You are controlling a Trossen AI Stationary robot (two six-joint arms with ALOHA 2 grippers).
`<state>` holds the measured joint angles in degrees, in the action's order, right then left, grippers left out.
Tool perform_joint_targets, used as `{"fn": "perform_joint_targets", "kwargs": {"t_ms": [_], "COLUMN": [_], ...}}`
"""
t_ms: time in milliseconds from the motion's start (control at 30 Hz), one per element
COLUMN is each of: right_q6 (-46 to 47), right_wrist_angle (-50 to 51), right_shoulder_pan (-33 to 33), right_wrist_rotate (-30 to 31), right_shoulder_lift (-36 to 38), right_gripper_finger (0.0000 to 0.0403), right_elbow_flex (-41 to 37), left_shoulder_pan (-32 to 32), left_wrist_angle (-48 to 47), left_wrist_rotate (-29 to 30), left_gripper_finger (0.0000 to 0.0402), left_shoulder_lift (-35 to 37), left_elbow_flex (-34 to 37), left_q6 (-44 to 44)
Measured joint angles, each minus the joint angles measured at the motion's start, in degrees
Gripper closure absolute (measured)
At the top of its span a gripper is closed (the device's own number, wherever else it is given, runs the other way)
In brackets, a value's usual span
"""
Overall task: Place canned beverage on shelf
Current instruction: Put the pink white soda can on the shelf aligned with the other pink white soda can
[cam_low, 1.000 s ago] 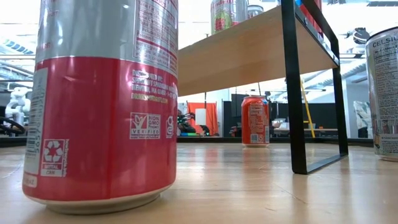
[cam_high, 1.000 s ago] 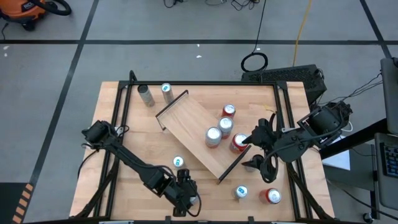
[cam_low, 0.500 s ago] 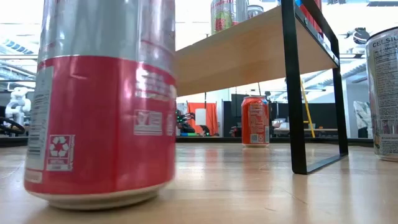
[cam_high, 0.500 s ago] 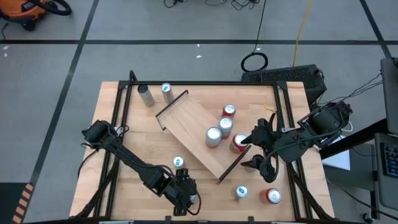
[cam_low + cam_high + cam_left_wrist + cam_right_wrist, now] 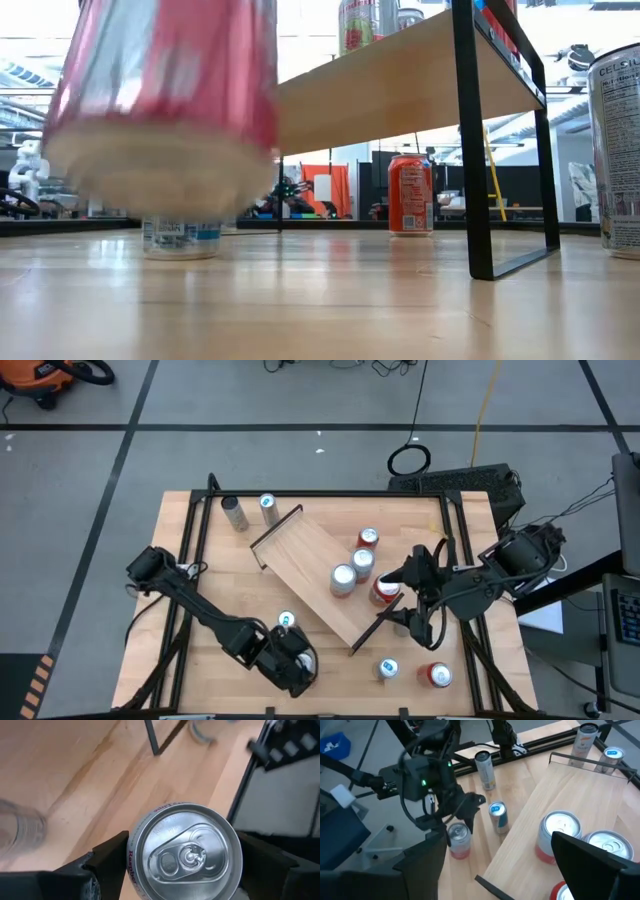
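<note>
Near the table's front edge: left gripper (image 5: 297, 668) clamped on red-and-silver can (image 5: 186, 851), lifted clear of the tabletop (image 5: 330, 300), tilted. At the angled shelf's (image 5: 310, 565) right end: right gripper (image 5: 400, 598) hovering with fingers spread, holding nothing, just beside a red can (image 5: 383, 589). Two silver-topped cans (image 5: 343, 579) standing on the board.

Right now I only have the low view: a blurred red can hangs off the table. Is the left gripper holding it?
Observer: Yes, the left gripper is closed on the red can.
Operator: Where is the shelf free?
Observer: The shelf is bare at its far-left end; silver-topped cans crowd the other end.
Operator: And the other arm?
Observer: The right gripper sits open at that crowded end.
</note>
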<state>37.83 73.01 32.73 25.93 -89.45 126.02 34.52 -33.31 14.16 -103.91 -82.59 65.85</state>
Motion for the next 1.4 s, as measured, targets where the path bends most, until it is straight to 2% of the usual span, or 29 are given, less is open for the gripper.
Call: {"fn": "perform_joint_targets", "kwargs": {"t_ms": [433, 633, 767, 967, 1100, 1233, 1400], "right_q6": [0.9, 3.1, 3.9, 4.7, 1.7, -1.4, -4.7], "right_wrist_angle": [-3.3, -4.1, -4.8, -5.6, -6.1, -6.1, -7.5], "right_shoulder_pan": [2.3, 3.1, 3.1, 2.9, 2.1, 1.4, -0.2], "right_wrist_rotate": [-0.1, -0.5, -0.6, -0.2, 1.6, 6.1, 4.2], "right_shoulder_lift": [-8.3, -12.7, -15.1, -16.0, -16.0, -16.0, -16.4], "right_gripper_finger": [0.0066, 0.0066, 0.0051, 0.0007, 0.0007, 0.0004, 0.0003], "right_elbow_flex": [0.0, 0.0, 0.0, 0.0, 0.0, 0.0, 0.0], "left_shoulder_pan": [0.1, 0.5, 0.5, -0.4, -0.8, -1.0, -1.2], "left_wrist_angle": [0.6, 4.7, 8.3, 8.8, 9.8, 11.6, 12.0], "left_wrist_rotate": [10.1, 15.2, 19.9, 25.9, 27.3, 28.6, 29.1], "left_gripper_finger": [0.0096, 0.0096, 0.0096, 0.0096, 0.0096, 0.0096, 0.0096], "left_shoulder_lift": [11.1, 15.5, 17.6, 18.4, 18.4, 18.4, 18.5], "left_elbow_flex": [0.0, 0.0, 0.0, -0.1, -0.1, -0.1, -0.1], "left_q6": [14.2, 17.8, 17.9, 18.3, 20.9, 20.8, 20.9]}}
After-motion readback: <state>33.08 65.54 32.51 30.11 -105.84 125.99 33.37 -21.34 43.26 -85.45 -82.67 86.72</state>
